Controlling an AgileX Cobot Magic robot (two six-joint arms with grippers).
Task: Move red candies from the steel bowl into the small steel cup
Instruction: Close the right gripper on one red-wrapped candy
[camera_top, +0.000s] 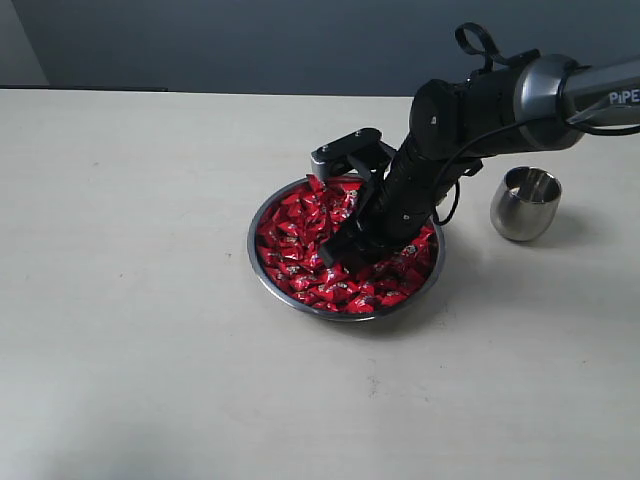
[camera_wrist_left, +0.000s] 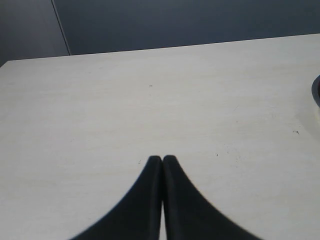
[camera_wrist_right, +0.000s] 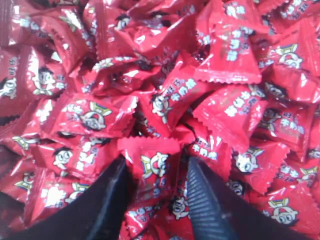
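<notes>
The steel bowl (camera_top: 254, 250) sits mid-table, heaped with red candies (camera_top: 296, 240). My right gripper (camera_top: 337, 262) reaches down into the pile near the bowl's middle. In the right wrist view the right gripper (camera_wrist_right: 156, 169) is open, its fingers pushed among the red candies (camera_wrist_right: 225, 65), with one candy (camera_wrist_right: 150, 152) lying between them; the ribbed finger stands slightly off it. The small steel cup (camera_top: 525, 203) stands upright to the right of the bowl, and no candy shows inside it. My left gripper (camera_wrist_left: 162, 159) is shut and holds nothing over bare table; the exterior view does not show it.
The pale tabletop (camera_top: 130, 300) spreads wide to the left and front of the bowl. The right arm (camera_top: 470, 110) slants over the bowl's back right, close to the cup. A dark curved edge (camera_wrist_left: 316, 92) shows at the side of the left wrist view.
</notes>
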